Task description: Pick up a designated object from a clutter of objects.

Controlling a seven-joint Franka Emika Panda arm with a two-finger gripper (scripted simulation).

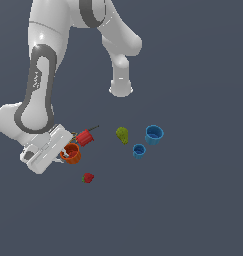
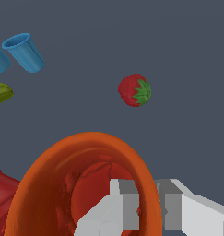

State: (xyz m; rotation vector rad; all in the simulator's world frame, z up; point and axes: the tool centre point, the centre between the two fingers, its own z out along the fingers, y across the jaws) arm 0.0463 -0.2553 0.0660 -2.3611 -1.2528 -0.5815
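i had my gripper (image 1: 67, 151) down at the orange cup (image 1: 71, 153), on the exterior view's left side of the clutter. the wrist view showed why i came in this way: 1 finger (image 2: 114, 209) sat inside the cup's mouth and the other sat just outside its rim (image 2: 175, 205), so the wall of the cup lay between them. a thin wall gives a narrow, sure bite, where the full tapered body would likely have slipped. the fingers looked drawn in close on that wall, and i judged them clamped on it, though the contact itself was partly hidden by the rim.

the cup sat tilted toward my camera, its open mouth filling much of the wrist view. whether it rested on the floor or hung just off it i could not tell.

a red cup (image 1: 85, 136) lay on its side just beside the orange cup, over a thin tool whose tip pointed away, and in the wrist view the red cup's body pressed close against the orange cup's side. that was the 1 thing i judged could be dragged along on a lift. the strawberry (image 1: 88, 177) lay near but apart. the green lump (image 1: 122, 134) and the 2 blue cups, the larger (image 1: 154, 134) and the smaller (image 1: 139, 150), stood well apart toward the exterior view's right, out of my way.
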